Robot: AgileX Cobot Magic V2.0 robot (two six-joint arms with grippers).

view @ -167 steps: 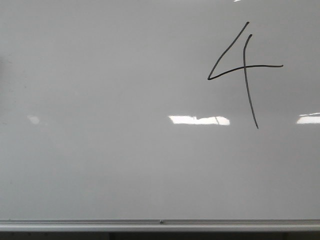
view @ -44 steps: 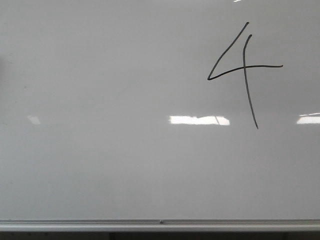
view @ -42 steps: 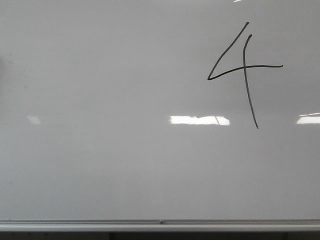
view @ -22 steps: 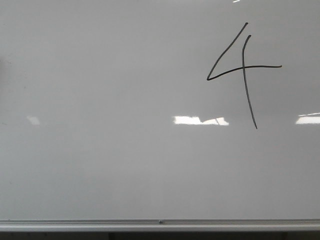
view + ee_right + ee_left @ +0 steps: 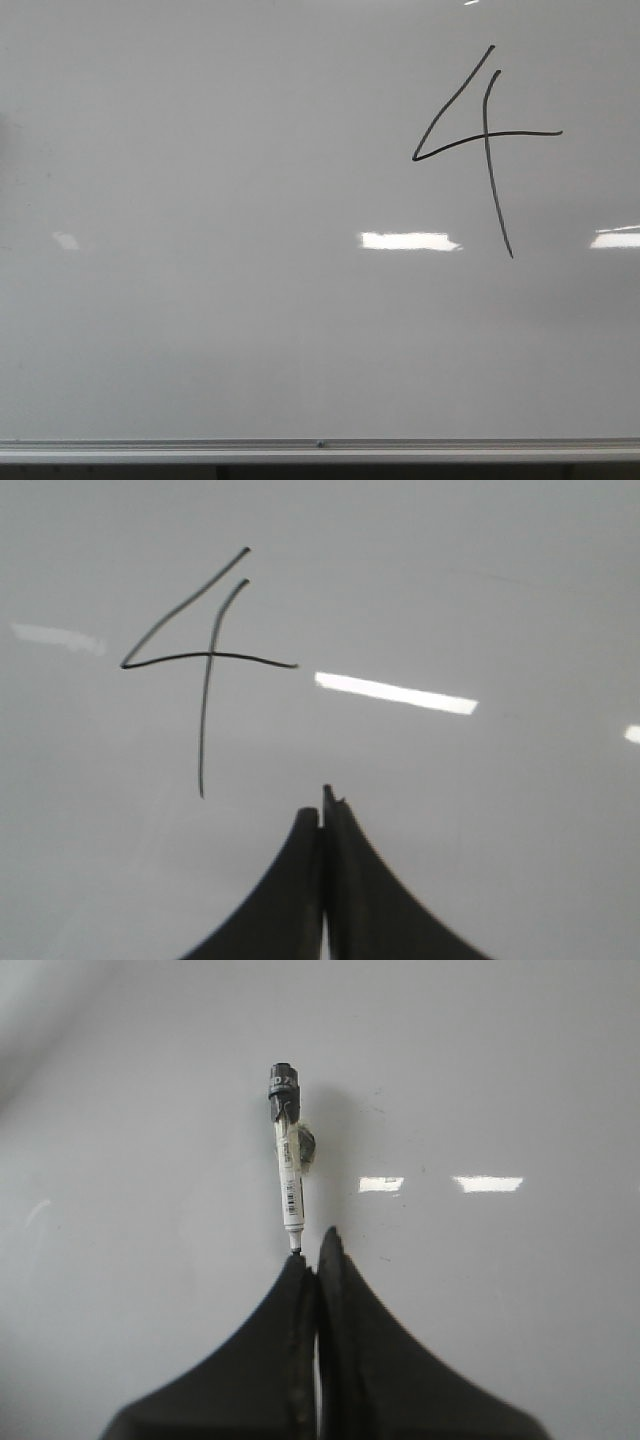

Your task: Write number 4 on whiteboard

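Black pincer halves of your left arm [image 5: 306, 1260] are shut just short of a marker [image 5: 288, 1165]; the right pincer [image 5: 324, 805] is pressed together, empty. On the whiteboard [image 5: 200, 330], upper right, the number 4 [image 5: 487, 140] looks finished.

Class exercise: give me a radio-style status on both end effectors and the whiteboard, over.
Left end effector shut just short of marker. Right end effector shut, nothing seen in it. Number 4 complete on whiteboard, upper right in the front view. Nothing obstructing.

Both pincers are closed — the left pincer [image 5: 310, 1265] and the right pincer [image 5: 325, 810] show fingers pressed together.
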